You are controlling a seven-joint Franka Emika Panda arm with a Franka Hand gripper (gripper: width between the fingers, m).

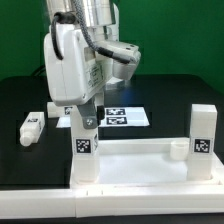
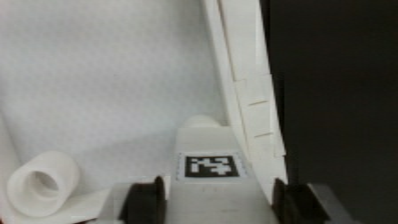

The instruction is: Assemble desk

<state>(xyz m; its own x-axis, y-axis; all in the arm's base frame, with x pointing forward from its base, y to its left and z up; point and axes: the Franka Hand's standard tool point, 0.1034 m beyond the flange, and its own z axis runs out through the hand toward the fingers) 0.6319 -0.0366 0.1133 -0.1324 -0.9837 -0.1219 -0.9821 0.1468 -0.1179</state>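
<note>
The desk top (image 1: 140, 168) lies flat at the front, white with a raised rim (image 2: 246, 80). One tagged leg (image 1: 84, 150) stands upright at its corner on the exterior view's left. My gripper (image 1: 86, 118) comes down over that leg. In the wrist view the leg (image 2: 215, 150) sits between my fingers (image 2: 146, 203), and both pads press its sides. My gripper (image 2: 224, 203) is shut on it. A round socket (image 2: 39, 182) shows in the top beside the leg. A second leg (image 1: 203, 130) stands upright at the corner on the exterior view's right.
A loose leg (image 1: 32, 124) lies on the black table at the exterior view's left, with another white part (image 1: 54, 103) behind it. The marker board (image 1: 125, 115) lies flat behind the desk top, partly hidden by the arm.
</note>
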